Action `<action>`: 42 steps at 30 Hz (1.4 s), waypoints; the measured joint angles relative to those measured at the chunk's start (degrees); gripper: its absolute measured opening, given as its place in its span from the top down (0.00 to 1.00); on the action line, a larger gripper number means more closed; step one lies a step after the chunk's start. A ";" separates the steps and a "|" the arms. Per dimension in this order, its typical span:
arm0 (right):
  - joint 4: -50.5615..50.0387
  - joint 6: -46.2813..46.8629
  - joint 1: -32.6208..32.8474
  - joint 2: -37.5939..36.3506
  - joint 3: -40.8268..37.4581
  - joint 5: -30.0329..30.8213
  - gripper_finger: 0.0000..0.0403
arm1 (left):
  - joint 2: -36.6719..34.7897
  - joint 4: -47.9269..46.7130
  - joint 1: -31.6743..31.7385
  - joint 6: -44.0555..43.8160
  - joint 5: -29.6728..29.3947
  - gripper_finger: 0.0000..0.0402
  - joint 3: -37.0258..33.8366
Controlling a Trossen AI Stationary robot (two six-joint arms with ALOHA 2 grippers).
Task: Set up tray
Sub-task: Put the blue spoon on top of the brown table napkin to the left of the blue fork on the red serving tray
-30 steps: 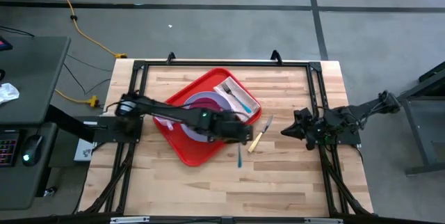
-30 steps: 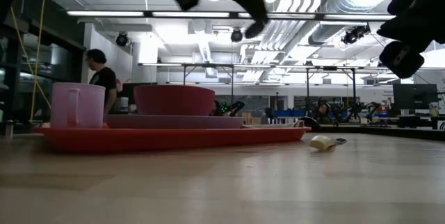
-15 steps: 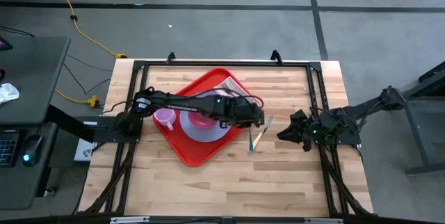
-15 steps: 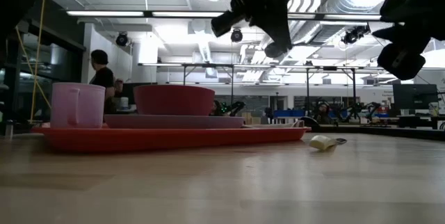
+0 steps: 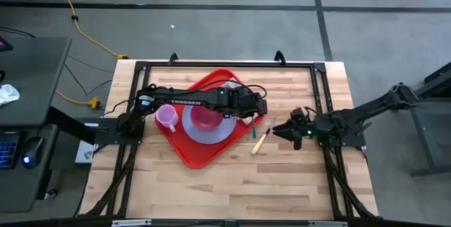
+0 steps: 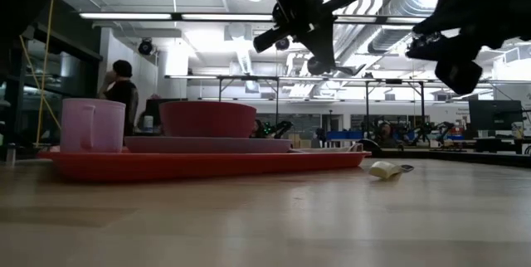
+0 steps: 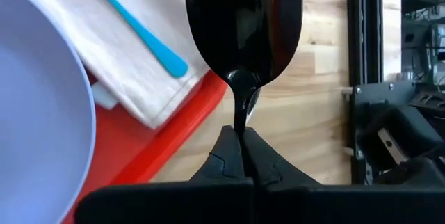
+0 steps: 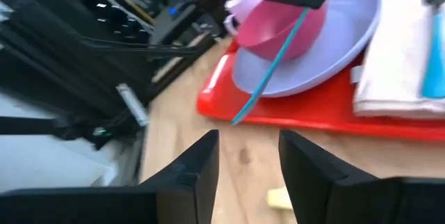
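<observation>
The red tray (image 5: 199,147) sits near the surface's far edge, toward its middle. Above the tray's right corner, the left claw (image 5: 255,118) is clenched on a teal spoon (image 5: 254,130). Over the bare surface right of the tray, the right claw (image 5: 276,130) is held nearly level with fingers parted, empty.

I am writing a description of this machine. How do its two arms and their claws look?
Both arms are black, slim and jointed. The left arm carries white lettering, a small green light and a looping black cable. The right arm shows a green light too. Each claw has two dark flat fingers.
</observation>
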 joint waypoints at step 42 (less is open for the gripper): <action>-3.49 -10.17 -17.10 32.80 20.48 -4.68 0.63 | 0.00 -0.31 1.36 1.74 -5.07 0.97 -0.11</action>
